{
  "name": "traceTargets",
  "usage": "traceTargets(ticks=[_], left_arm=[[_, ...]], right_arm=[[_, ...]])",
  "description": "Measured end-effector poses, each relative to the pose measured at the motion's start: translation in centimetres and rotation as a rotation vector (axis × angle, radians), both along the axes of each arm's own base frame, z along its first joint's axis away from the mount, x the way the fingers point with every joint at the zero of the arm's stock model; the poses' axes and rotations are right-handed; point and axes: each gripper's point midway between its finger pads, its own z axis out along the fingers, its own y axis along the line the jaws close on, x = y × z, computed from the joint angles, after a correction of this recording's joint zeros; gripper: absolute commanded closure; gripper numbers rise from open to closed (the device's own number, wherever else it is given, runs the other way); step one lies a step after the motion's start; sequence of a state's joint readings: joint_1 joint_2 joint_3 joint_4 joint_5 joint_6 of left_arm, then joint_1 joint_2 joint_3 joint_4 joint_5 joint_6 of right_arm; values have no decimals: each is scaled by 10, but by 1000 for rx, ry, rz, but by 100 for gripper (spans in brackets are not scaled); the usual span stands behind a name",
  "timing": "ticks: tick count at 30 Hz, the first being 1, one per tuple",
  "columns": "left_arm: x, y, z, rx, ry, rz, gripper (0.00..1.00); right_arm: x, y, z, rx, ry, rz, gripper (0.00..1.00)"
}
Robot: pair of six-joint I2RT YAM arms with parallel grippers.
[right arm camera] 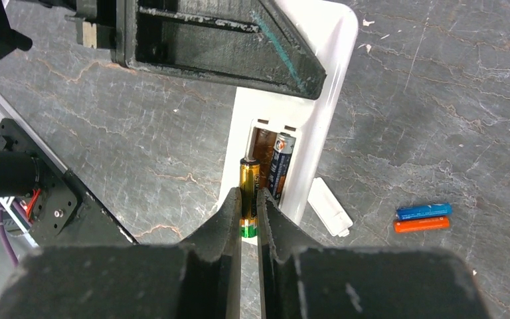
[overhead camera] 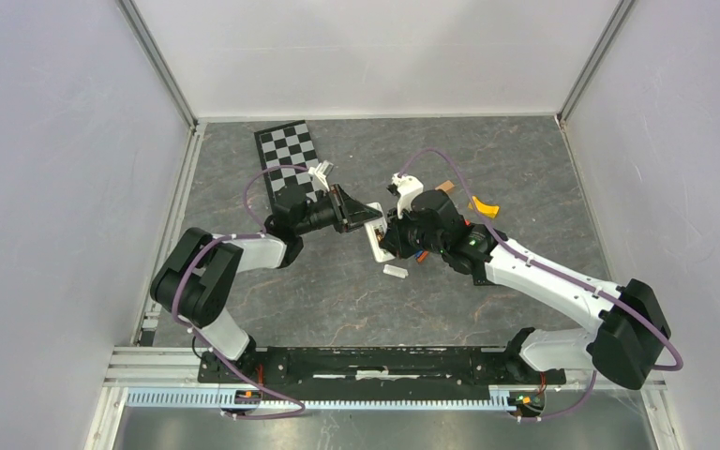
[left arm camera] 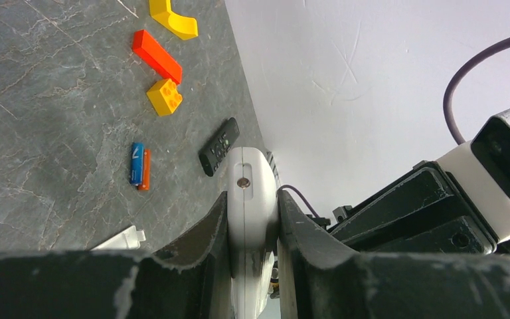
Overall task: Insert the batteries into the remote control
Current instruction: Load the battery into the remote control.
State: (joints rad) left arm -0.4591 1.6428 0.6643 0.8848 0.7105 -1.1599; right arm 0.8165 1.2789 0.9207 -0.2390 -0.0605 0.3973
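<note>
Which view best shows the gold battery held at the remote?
Right wrist: the gold battery sits pinched in the right gripper, its tip at the white remote, beside a seated battery. Top external hides it under the arms; left wrist misses it.

Gold battery (right arm camera: 249, 193) at open bay of white remote (right arm camera: 325, 100); blue battery (right arm camera: 424, 211) beside orange battery (right arm camera: 422, 225)

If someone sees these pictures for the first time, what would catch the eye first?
First, the right gripper, shut on a gold battery whose tip is at the open compartment of the white remote, beside a dark battery already lying in it. Next, the left gripper clamps that remote by its front and back. Near it on the table lie a blue battery and an orange battery, side by side.
</note>
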Motion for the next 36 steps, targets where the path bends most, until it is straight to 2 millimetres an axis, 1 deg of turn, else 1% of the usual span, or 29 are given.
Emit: traceTargets(ticks=[5,7,10,17,20,22,24,32,36], left_arm=[[0,1,2,-16,14,7,98],[-1,2,2,-28,32,11,98],[-2,3,3,-49,65,21,98],[0,6,4,-81,130,53,98],[-1,4,6,-93,140,51,98],[-1,4,6,-95,140,50,98],[-1,4,6,-96,140,52,98],[-1,4,6,-93,142,52,98],[-1,4,6,-85,135,59,98]], right_arm=[[4,2,4,26,1,-31,87],[5,4,7,43,0,-39,86],[8,7,11,69,1,-57,82],[15,11,15,72,22,-92,77],[15,11,16,71,28,-100,83],[15,11,16,69,27,-107,91],[16,10,16,70,28,-112,97],[15,9,16,70,32,-116,100],[11,6,16,55,48,-113,100]])
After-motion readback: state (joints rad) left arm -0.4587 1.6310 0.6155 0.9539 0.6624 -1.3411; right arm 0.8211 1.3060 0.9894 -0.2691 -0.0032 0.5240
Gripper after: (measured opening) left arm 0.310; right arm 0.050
